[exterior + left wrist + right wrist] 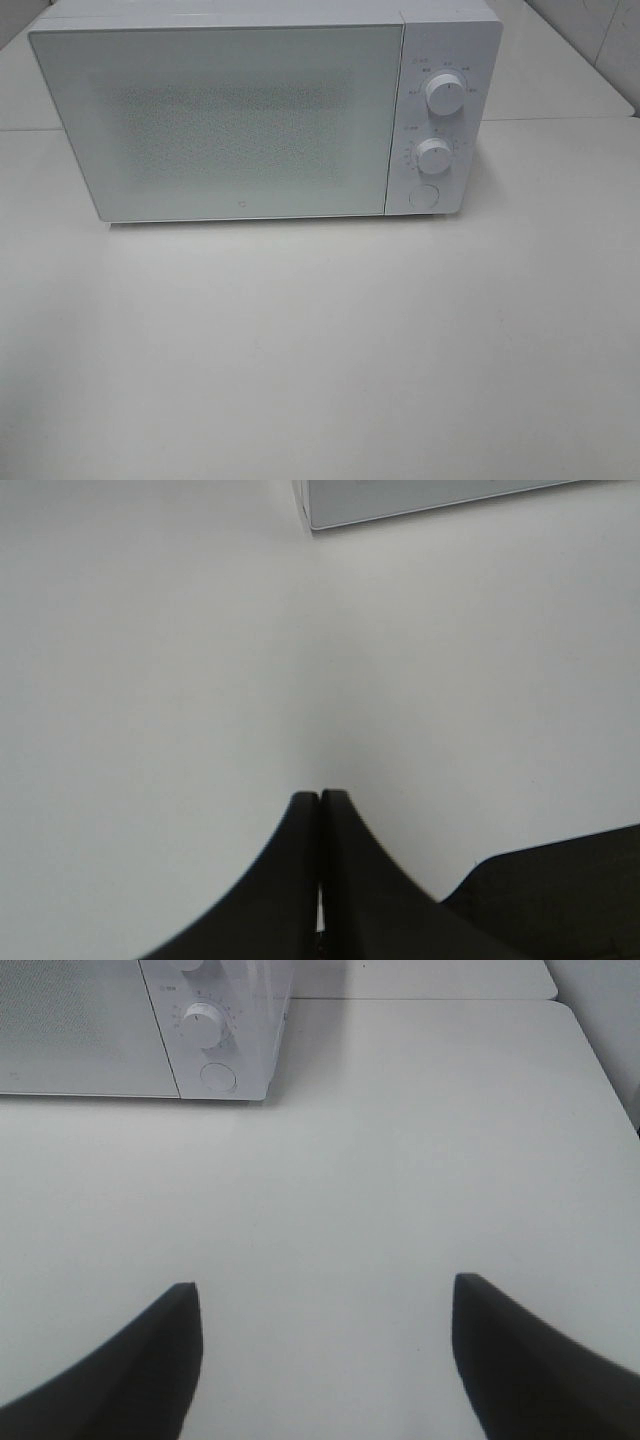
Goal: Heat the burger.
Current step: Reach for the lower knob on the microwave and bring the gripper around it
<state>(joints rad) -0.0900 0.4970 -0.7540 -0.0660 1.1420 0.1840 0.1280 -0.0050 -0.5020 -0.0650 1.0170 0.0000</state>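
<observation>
- The burger isn't showing in any of the three views. It's not on the bare table (320, 350) and not in either set of jaws.
- The only container around is the white microwave (215, 120), sitting toward the far edge of the table. Its door (215, 125) is shut and the speckled front is too cloudy to see through, so there's no telling whether the burger is in there or not.
- The left gripper (320, 798) has its jaws pressed together with nothing between them, over bare table near the microwave's left front corner.
- The right gripper (325, 1288) has its jaws spread wide and empty, over open table in front of the control panel side.
- Biggest risk, probably: turning the lower dial (434, 157) without knowing what's inside. If the oven is empty, it just runs with nothing in it.
- The door has no visible handle, so the round button (424, 196) under the dials looks like the release. It sits just below the lower dial, and wide-spread jaws could easily knock that dial while going for it.
- A hard push on the button could also shove the whole microwave back across the smooth table.
- If the door swings toward the left side, the left arm parked near that corner could get in its way.
</observation>
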